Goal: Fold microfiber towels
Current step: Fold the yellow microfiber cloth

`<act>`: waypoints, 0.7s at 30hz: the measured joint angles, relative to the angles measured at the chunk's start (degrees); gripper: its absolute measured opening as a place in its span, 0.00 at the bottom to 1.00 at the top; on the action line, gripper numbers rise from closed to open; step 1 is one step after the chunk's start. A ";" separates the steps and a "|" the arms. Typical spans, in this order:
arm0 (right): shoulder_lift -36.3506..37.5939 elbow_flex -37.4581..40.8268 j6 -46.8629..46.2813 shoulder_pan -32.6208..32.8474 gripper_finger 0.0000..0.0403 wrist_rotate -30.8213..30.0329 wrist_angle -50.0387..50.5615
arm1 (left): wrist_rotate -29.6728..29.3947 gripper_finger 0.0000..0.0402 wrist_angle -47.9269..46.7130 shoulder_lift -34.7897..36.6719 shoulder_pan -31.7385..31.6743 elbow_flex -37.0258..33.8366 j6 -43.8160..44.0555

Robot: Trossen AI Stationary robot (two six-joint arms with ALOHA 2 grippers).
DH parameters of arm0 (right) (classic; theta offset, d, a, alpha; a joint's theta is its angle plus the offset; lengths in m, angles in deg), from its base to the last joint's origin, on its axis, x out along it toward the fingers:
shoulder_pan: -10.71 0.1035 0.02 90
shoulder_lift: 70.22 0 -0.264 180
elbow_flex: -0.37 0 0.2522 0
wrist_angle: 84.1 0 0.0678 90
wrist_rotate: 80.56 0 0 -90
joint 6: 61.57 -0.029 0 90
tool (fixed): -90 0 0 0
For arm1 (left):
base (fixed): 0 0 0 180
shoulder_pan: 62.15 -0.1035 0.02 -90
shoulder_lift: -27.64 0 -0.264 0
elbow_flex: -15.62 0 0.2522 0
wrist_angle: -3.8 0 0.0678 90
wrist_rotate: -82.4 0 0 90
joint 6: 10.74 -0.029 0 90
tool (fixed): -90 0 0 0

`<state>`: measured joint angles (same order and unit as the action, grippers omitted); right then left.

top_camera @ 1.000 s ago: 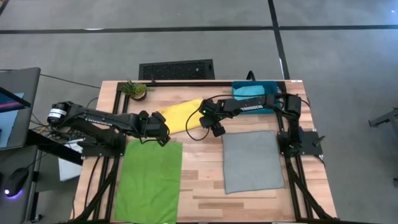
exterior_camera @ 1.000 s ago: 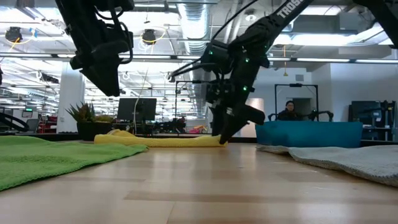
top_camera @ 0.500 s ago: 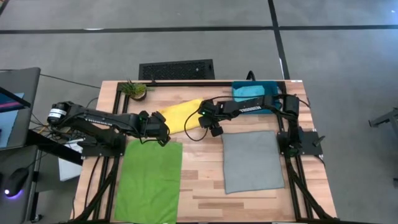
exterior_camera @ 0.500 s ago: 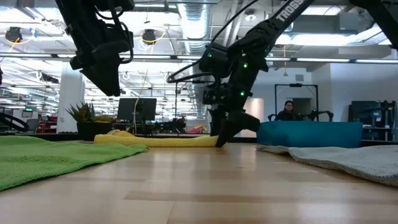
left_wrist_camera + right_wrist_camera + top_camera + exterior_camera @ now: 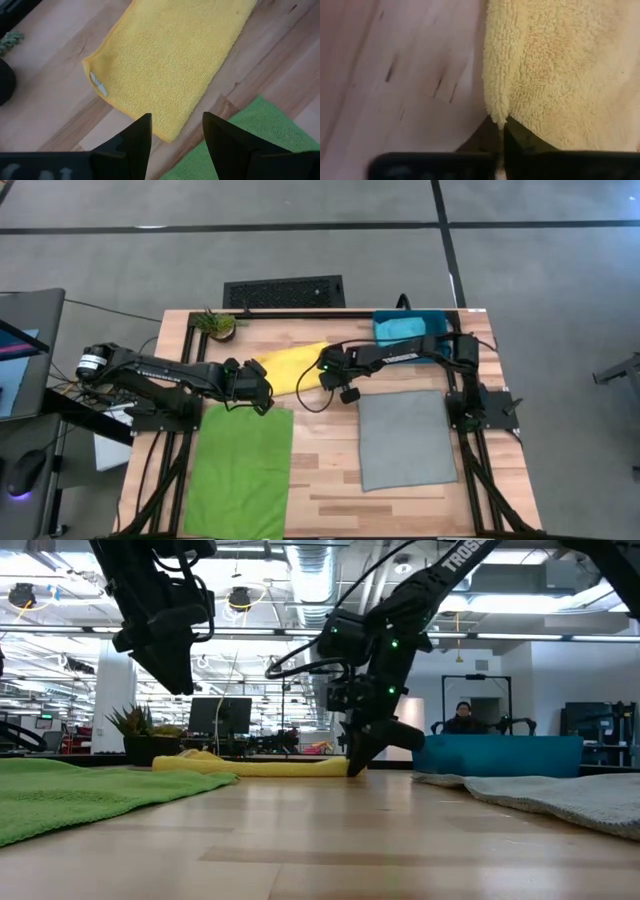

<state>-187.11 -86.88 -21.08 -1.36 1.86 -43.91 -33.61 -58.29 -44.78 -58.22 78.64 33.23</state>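
The yellow towel [image 5: 288, 364] lies flat at the far middle of the table. My right gripper [image 5: 501, 128] is down at its right edge, shut on it, and also shows in the low view [image 5: 353, 764]. My left gripper [image 5: 175, 136] hangs open above the yellow towel's near left corner [image 5: 167, 134], touching nothing. The lime green towel [image 5: 240, 468] lies spread at the near left. The grey towel [image 5: 405, 440] lies spread at the near right. A turquoise towel [image 5: 398, 326] rests in the bin. My right gripper pinches the yellow towel's right edge [image 5: 495, 111] between its two fingertips [image 5: 517, 135]. The fingers slant steeply down from the table's right side. One layer or several, I cannot tell. The towel lies flat on the table.
A dark teal bin [image 5: 425, 330] stands at the far right corner. A small potted plant [image 5: 216, 324] stands at the far left. Bare wood [image 5: 325, 460] runs between the green and grey towels. In the low view a person [image 5: 463, 720] sits in the room beyond.
My right gripper has sunk a little onto the yellow towel's right edge, shifted slightly toward the table's left, and shut on that edge. The towel has stayed flat.
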 joint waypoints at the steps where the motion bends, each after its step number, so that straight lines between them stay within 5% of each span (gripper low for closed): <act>1: -0.11 -0.87 0.00 0.08 0.03 -0.01 1.43 | 0.11 0.42 0.01 0.00 0.00 0.00 -0.02; 11: -0.43 -11.66 -2.09 -0.07 0.02 -0.45 16.00 | 0.16 0.42 0.00 0.00 0.01 0.00 -0.15; 21: -0.21 -19.36 1.24 0.48 0.02 -3.31 19.77 | 0.25 0.42 -0.01 0.00 0.02 0.00 1.69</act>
<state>-187.32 -106.24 -19.84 -0.88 -1.45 -24.14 -33.36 -58.30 -44.78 -58.20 78.64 34.92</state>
